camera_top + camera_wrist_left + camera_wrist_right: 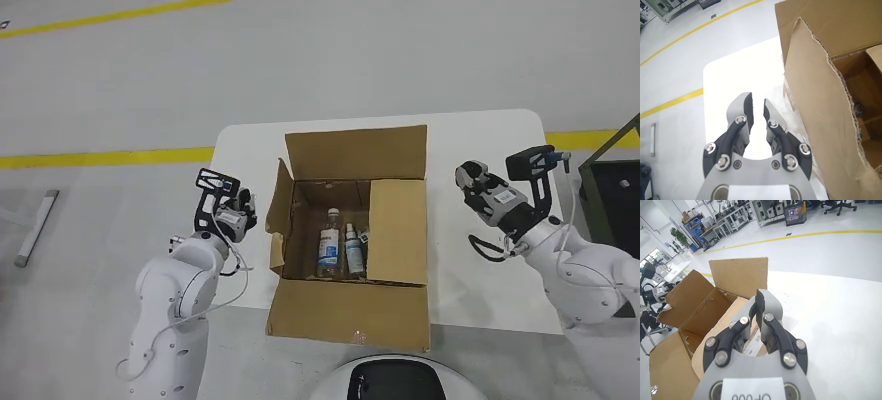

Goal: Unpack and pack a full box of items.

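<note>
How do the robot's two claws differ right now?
The left claw is open, a gap between its fingers; the right claw is shut. The left claw is beside the torn flap of the cardboard box; the right claw is on the box's opposite side. Both hold nothing.

The brown corrugated cardboard box (350,300) looks matt, its torn flap edges rough. The white table (480,270) is smooth, faintly glossy. The left gripper (757,100) has brushed grey metal fingers (733,111) and coarse black pads (749,109).
</note>
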